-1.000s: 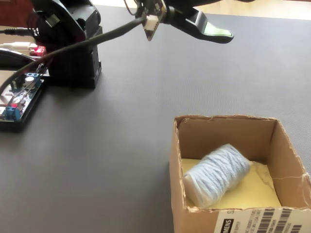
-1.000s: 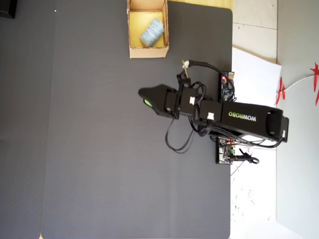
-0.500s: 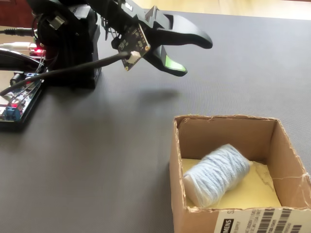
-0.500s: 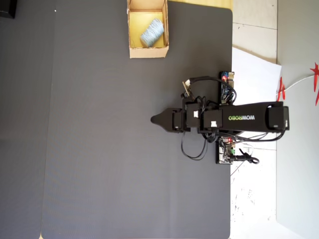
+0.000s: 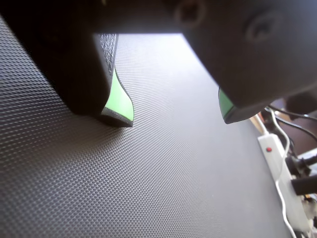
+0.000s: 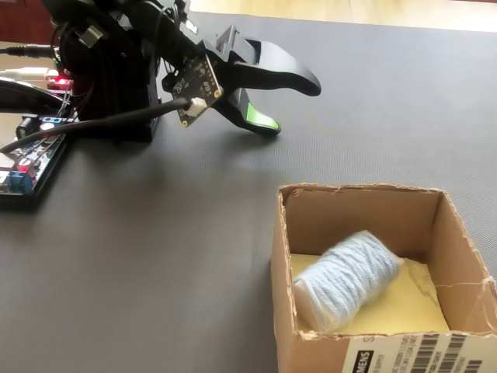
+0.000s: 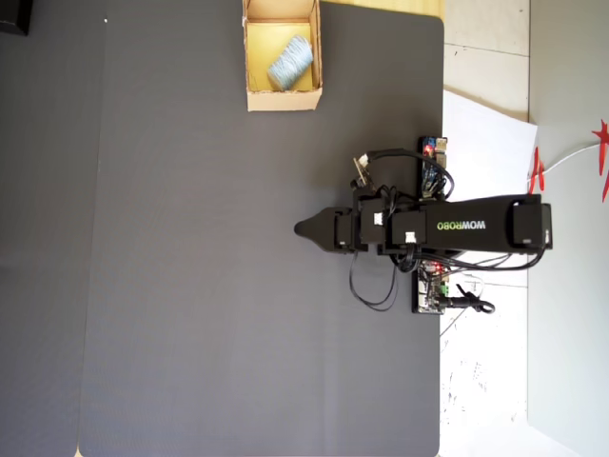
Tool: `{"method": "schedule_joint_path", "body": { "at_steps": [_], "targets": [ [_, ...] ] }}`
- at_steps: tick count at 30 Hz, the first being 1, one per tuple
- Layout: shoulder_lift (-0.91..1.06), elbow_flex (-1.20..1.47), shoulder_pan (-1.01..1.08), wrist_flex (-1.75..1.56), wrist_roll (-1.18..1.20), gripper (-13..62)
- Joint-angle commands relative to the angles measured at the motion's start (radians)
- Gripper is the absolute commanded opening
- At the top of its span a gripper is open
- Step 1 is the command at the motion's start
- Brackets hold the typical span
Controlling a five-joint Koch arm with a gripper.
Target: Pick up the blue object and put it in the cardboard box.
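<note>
The blue object [image 6: 345, 280], a pale ribbed roll, lies on its side inside the cardboard box [image 6: 357, 214]. The overhead view shows the roll [image 7: 290, 62] in the box [image 7: 283, 101] at the top edge of the mat. My gripper [image 6: 291, 105] hangs low over the mat near the arm's base, well apart from the box. It is open: in the wrist view [image 5: 176, 116] a wide gap of bare mat shows between the two green-padded jaws. In the overhead view the gripper [image 7: 300, 228] points left.
The black arm base [image 6: 116, 78] stands at the back left, with a lit circuit board [image 6: 27, 159] and cables beside it. A white power strip [image 5: 277, 163] lies at the mat's edge. White paper [image 7: 485, 124] lies right of the dark mat [image 7: 190, 286].
The gripper has come down from high above the mat to just over it and drawn back towards the base. The roll and box have not moved.
</note>
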Motion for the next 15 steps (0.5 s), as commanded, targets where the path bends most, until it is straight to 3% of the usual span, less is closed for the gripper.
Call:
{"method": "schedule_joint_path", "body": {
  "at_steps": [1, 15],
  "targets": [
    [0.092, 0.038, 0.0, 0.12, 0.021, 34.1],
    [0.091, 0.037, 0.014, 0.112, 0.011, 34.1]
  ]
}}
